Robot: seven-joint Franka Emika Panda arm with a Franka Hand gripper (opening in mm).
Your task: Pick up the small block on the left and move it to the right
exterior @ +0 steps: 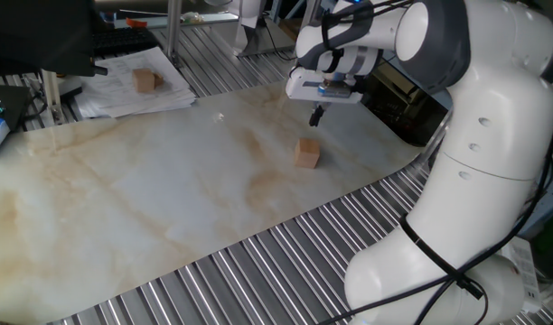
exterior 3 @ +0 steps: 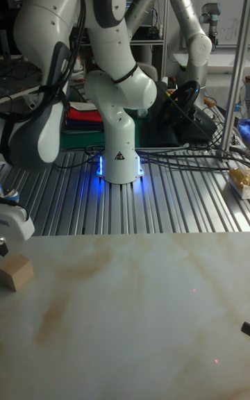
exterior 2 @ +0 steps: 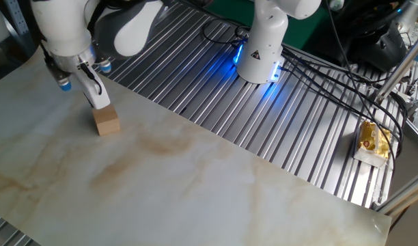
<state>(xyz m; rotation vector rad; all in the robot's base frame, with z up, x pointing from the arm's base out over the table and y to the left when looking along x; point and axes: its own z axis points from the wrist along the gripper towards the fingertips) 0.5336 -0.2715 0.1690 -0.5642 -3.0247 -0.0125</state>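
The small block [exterior: 306, 153] is a pale tan wooden cube resting on the marbled sheet; it also shows in the other fixed view [exterior 2: 107, 123] and at the left edge of the tall view [exterior 3: 15, 272]. My gripper [exterior: 317, 116] hangs just above and slightly behind it, apart from it. The fingers [exterior 2: 98, 96] look pressed together with nothing between them. In the tall view the white gripper body with a dark fingertip [exterior 3: 3, 246] shows at the frame edge.
A darker brown cube [exterior: 146, 80] lies on a stack of papers [exterior: 123, 95] at the back left. The marbled sheet [exterior: 168, 190] lies on a ribbed metal table [exterior 2: 298, 109]. The robot base [exterior 2: 260, 51] and cables stand behind.
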